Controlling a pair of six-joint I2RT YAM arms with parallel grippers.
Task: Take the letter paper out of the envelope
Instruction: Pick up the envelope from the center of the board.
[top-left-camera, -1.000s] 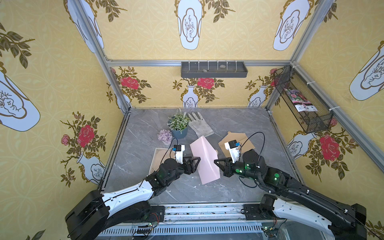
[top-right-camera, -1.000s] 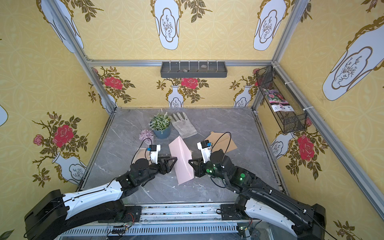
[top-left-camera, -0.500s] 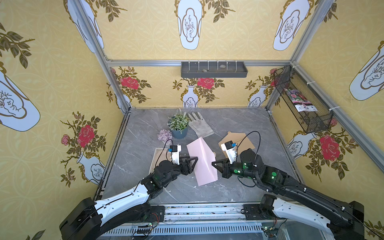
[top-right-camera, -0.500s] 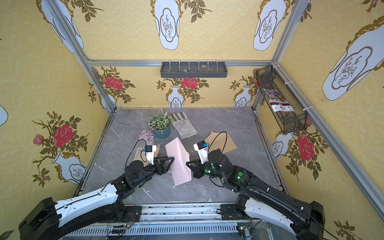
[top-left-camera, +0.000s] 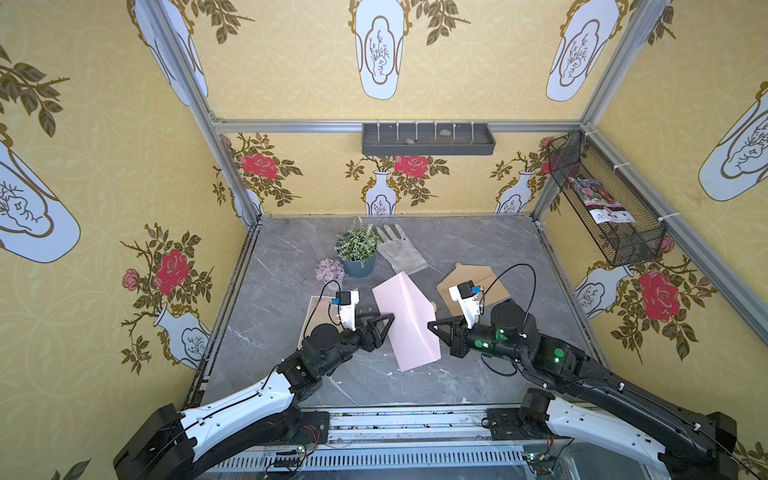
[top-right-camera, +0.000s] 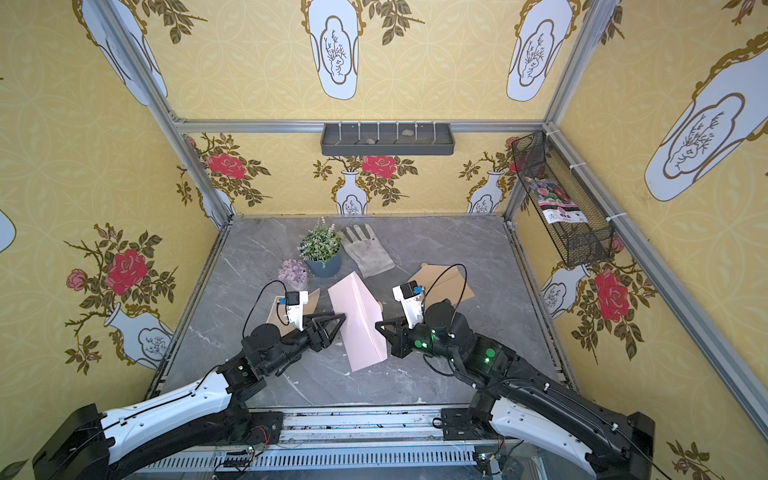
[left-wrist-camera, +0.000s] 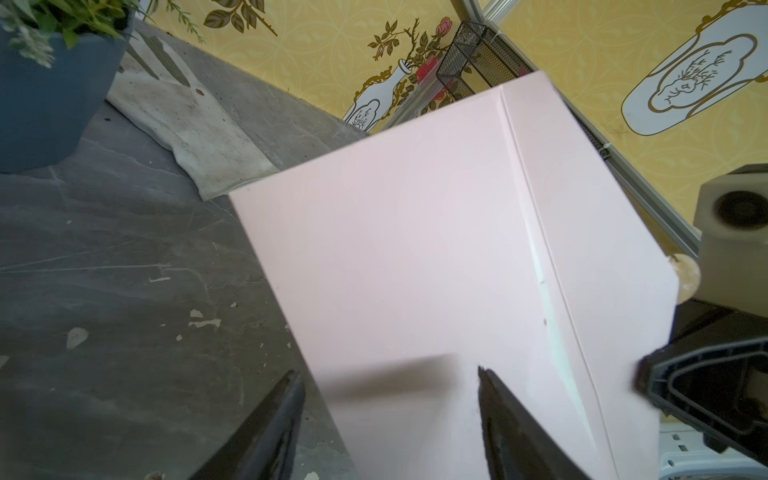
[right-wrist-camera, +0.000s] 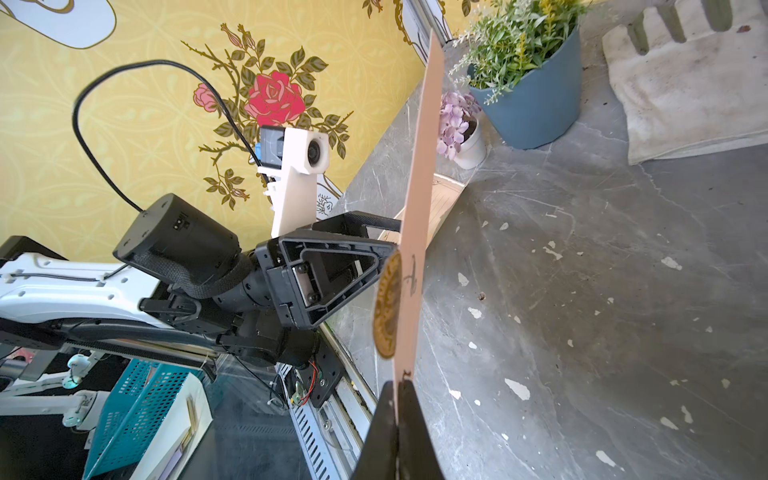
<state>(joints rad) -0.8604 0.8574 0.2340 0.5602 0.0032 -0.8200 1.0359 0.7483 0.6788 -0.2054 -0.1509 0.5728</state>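
Observation:
A pink envelope (top-left-camera: 405, 320) (top-right-camera: 359, 320) hangs tilted above the grey table, with a gold wax seal (right-wrist-camera: 386, 307) on its flap side. My right gripper (top-left-camera: 432, 324) (right-wrist-camera: 399, 386) is shut on the envelope's right edge. At the opposite edge my left gripper (top-left-camera: 388, 318) (left-wrist-camera: 388, 372) stands open. One of its fingers is over the pink face and the other over the table, and it grips nothing. A cream lined sheet of letter paper (top-left-camera: 318, 311) (right-wrist-camera: 440, 199) lies flat on the table under the left wrist. Whether anything is inside the envelope is hidden.
A brown paper envelope (top-left-camera: 482, 282) lies behind the right wrist. Further back stand a blue plant pot (top-left-camera: 357, 257) and a small purple flower pot (top-left-camera: 329, 272), with a grey glove (top-left-camera: 401, 249) lying beside them. A wire basket (top-left-camera: 606, 208) hangs on the right wall.
The envelope has turned to show more of its face from above. My left gripper has drawn slightly left along its edge. The right gripper keeps its hold in place.

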